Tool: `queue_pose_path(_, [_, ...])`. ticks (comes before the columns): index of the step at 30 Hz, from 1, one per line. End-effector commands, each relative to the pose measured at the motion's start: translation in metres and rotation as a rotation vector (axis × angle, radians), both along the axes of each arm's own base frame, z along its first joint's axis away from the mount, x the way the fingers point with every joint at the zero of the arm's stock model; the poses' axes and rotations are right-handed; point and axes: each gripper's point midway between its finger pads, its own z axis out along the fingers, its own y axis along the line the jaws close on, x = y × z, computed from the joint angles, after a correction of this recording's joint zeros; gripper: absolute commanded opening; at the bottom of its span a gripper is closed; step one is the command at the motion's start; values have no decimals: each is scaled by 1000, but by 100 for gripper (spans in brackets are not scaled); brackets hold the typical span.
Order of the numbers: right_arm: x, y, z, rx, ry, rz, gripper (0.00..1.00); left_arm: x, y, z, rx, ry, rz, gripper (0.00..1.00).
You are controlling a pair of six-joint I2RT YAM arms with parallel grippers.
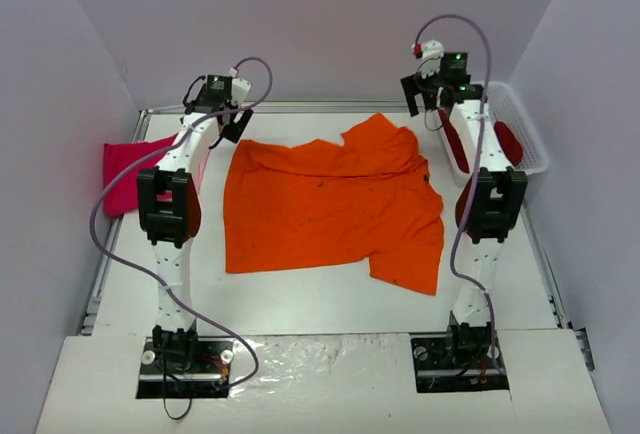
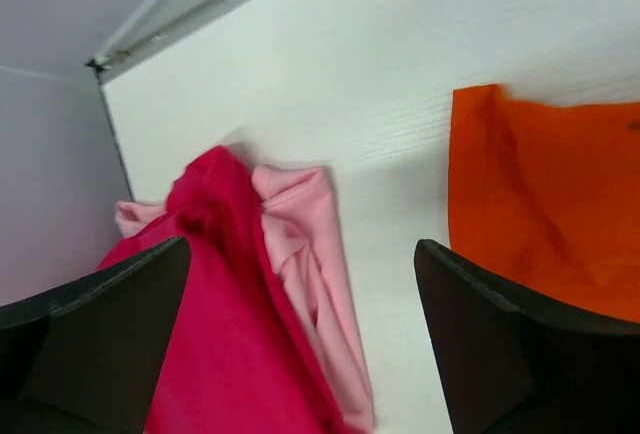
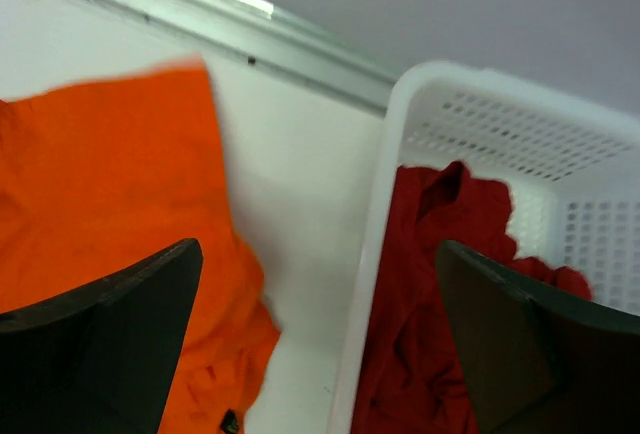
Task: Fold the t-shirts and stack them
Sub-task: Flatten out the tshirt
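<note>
A bright orange t-shirt lies spread out and rumpled in the middle of the table. A magenta-pink t-shirt rests folded at the far left on a pale pink t-shirt. Dark red t-shirts sit bunched in the white basket. My left gripper hovers at the back between the pink pile and the orange shirt's left corner; it is open and holds nothing. Over the gap between the orange shirt and the basket, my right gripper is open and holds nothing.
The white lattice basket stands at the back right against the wall. A metal rail runs along the table's far edge, and grey walls close in both sides. Bare white tabletop lies between the orange shirt and the arm bases.
</note>
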Motion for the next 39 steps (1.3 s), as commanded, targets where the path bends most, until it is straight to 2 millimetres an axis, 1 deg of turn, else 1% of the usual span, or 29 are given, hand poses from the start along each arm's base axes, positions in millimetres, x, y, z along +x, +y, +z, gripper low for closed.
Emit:
queue_pose_path(1, [10,1,-17,-36,28,-29,100,21,11,40,28,-109,41,94])
queue_pose_path(3, [1,6,-29,-38,63,-12,100,22,8,47,40,-118,29,94])
queue_pose_path(4, [-7,7,-18,-37,51,-5,100,19,3,52,46,-127,22,94])
queue_pose_path(5, [-17,10,-32,-33,90,9,100,9,3,63,54,-151,20,94])
queue_pose_path(6, [-20,10,-16,-32,63,9,100,3,0,68,55,-159,11,94])
queue_pose_path(7, [-35,8,-17,-37,81,11,100,-6,-2,73,56,-167,4,94])
queue_pose_path(8, [-43,7,-19,-38,93,13,100,-18,-7,99,49,-221,-6,94])
queue_pose_path(9, [-52,6,-21,-40,105,15,100,-32,-7,81,53,-174,-12,94])
queue_pose_path(11, [-79,7,-25,-37,137,26,100,-58,-12,96,22,-193,-33,94])
queue_pose_path(12, [-92,9,-11,-28,118,39,100,-72,-13,74,16,-135,-42,94])
queue_pose_path(13, [-109,11,-28,-21,164,60,100,-83,-17,71,3,-119,-64,94])
queue_pose_path(14, [-117,12,-29,-19,169,68,100,-99,-18,81,-15,-124,-77,94])
queue_pose_path(15, [-129,13,-16,-14,148,76,100,-110,-20,74,-27,-101,-93,95])
queue_pose_path(16, [-138,13,-18,-11,156,84,100,-126,-24,52,-37,-45,-123,94])
queue_pose_path(17, [-150,14,-30,-9,186,92,100,-140,-23,58,-40,-49,-132,94])
queue_pose_path(19, [-167,14,-26,-11,184,101,100,-165,-24,32,-55,25,-156,94])
queue_pose_path(21, [-183,12,-36,-15,209,102,99,-183,-26,28,-71,41,-182,94])
queue_pose_path(23, [-193,12,-46,-15,234,112,90,-202,-31,11,-102,92,-216,95])
queue_pose_path(24, [-196,13,-47,-12,239,119,82,-207,-33,6,-113,104,-221,97])
queue_pose_path(25, [-197,15,-50,-7,247,131,59,-210,-35,2,-122,110,-226,88])
queue_pose_path(27, [-195,19,-55,10,261,138,33,-217,-38,-10,-156,136,-221,67])
queue_pose_path(28, [-193,20,-57,15,266,140,10,-216,-39,-12,-165,132,-216,53])
queue_pose_path(29, [-191,21,-59,21,272,141,1,-216,-40,-15,-174,137,-213,46])
queue_pose_path(32, [-170,28,-76,50,314,150,0,-207,-42,-15,-175,137,-212,32])
queue_pose_path(33, [-158,32,-67,64,292,158,0,-202,-42,-13,-171,126,-213,28])
queue_pose_path(35, [-145,35,-69,71,296,160,0,-191,-43,-14,-174,119,-196,18])
queue_pose_path(36, [-130,38,-71,69,297,162,0,-179,-43,-3,-172,76,-187,13])
queue_pose_path(38, [-117,41,-92,70,340,164,0,-166,-44,-7,-178,72,-162,3])
queue_pose_path(39, [-110,42,-93,71,338,165,0,-155,-45,2,-180,42,-156,2])
